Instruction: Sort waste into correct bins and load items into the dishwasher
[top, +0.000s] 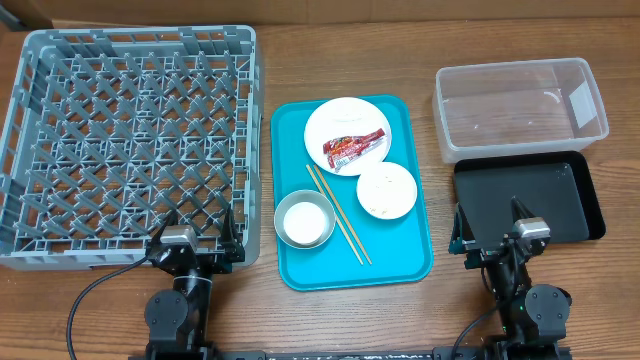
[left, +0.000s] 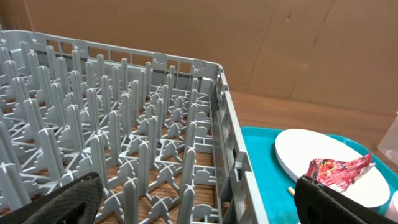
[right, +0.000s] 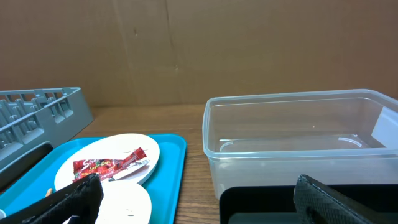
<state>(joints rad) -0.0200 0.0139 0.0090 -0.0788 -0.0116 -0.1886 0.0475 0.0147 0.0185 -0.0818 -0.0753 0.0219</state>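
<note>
Fingers (left: 62, 202) wide apart, both arms | grey bowl (top: 281, 215) seen overhead only

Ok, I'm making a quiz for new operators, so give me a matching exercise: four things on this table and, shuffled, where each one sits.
Things:
1. red wrapper
2. chopsticks
3. black tray
4. dish rack

Places:
A. left of the teal tray
B. on the white plate
C. in front of the clear tub, on the robot's side
D. on the teal tray, beside the grey bowl

Pairs: 1-B, 2-D, 3-C, 4-A.
</note>
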